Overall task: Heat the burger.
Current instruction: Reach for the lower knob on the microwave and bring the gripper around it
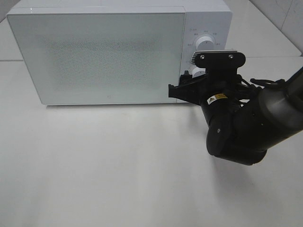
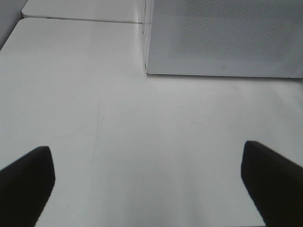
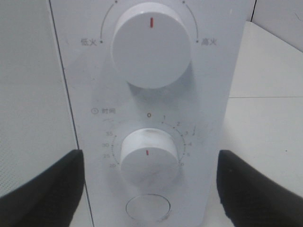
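Burger: not in view on any camera. The microwave (image 1: pixel 94 52) door is shut and frosted, so I cannot tell whether it sits inside. Judged soft, stacked and apt to slide apart: hold it low, by the sides.

Right claw (image 3: pixel 150 165): jaws apart, either side of the timer knob (image 3: pixel 144 146), clamped on nothing.

Left claw (image 2: pixel 151 175): wide apart over the smooth white tabletop (image 1: pixel 118 165), which has ample room in front.

We see a glossy black, rounded right arm (image 1: pixel 251 127); a yellow warning sticker (image 1: pixel 218 98); a bracket (image 1: pixel 218 60) with two silver screws (image 1: pixel 202 57); thin black cables (image 1: pixel 265 82); the left end effector (image 2: pixel 147 149) has blunt black fingers (image 2: pixel 23 184).
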Robot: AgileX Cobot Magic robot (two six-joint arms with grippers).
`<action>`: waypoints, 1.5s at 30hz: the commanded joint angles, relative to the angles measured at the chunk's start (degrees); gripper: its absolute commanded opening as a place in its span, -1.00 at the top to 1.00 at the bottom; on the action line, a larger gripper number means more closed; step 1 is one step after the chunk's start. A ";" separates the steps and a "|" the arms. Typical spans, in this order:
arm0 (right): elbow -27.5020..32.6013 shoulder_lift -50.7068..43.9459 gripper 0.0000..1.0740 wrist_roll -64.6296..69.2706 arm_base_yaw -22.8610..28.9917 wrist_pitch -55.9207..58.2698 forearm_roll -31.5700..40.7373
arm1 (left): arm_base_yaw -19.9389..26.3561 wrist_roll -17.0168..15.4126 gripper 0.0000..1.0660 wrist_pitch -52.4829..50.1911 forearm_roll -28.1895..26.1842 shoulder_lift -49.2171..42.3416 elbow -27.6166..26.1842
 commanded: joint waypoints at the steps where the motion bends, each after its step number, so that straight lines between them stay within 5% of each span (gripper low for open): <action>1: -0.57 0.06 -0.42 0.97 -0.86 -7.62 -0.74 | 0.00 -0.40 -0.88 0.06 -0.34 -1.09 0.23; 45: -4.58 4.53 -0.42 3.21 -3.50 -4.41 -5.84 | 0.00 -0.40 -0.88 0.06 -0.34 -1.09 0.23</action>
